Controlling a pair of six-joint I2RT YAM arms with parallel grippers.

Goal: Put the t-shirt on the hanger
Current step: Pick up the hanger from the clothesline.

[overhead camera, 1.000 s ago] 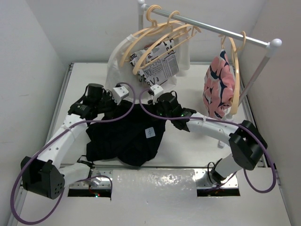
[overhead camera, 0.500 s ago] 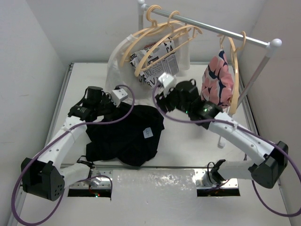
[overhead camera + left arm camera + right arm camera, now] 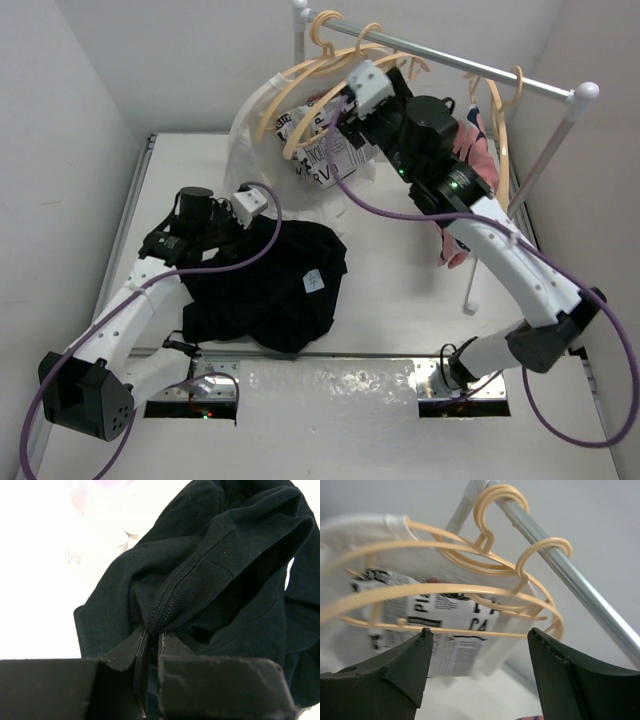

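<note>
The black t-shirt (image 3: 270, 285) lies crumpled on the table, its white label (image 3: 318, 282) facing up. My left gripper (image 3: 243, 226) is shut on a stitched fold of the t-shirt (image 3: 210, 575) at its far left edge; the pinch shows in the left wrist view (image 3: 152, 635). My right gripper (image 3: 332, 118) is raised to the rail, open and empty (image 3: 480, 632). It sits just in front of several tan hangers (image 3: 445, 591) hooked on the rail, with the lowest hanger bar level with its fingertips. The hangers also show in the top view (image 3: 320, 85).
A metal rail (image 3: 450, 58) runs across the back on white posts (image 3: 500, 230). A white newsprint-lettered garment (image 3: 335, 145) hangs among the hangers at its left end. A pink-and-navy garment (image 3: 468, 175) hangs on another hanger at the right.
My right arm has lifted from the table beside the t-shirt up and back to the hangers on the rail. My left gripper keeps its hold on the t-shirt, which has shifted slightly.
</note>
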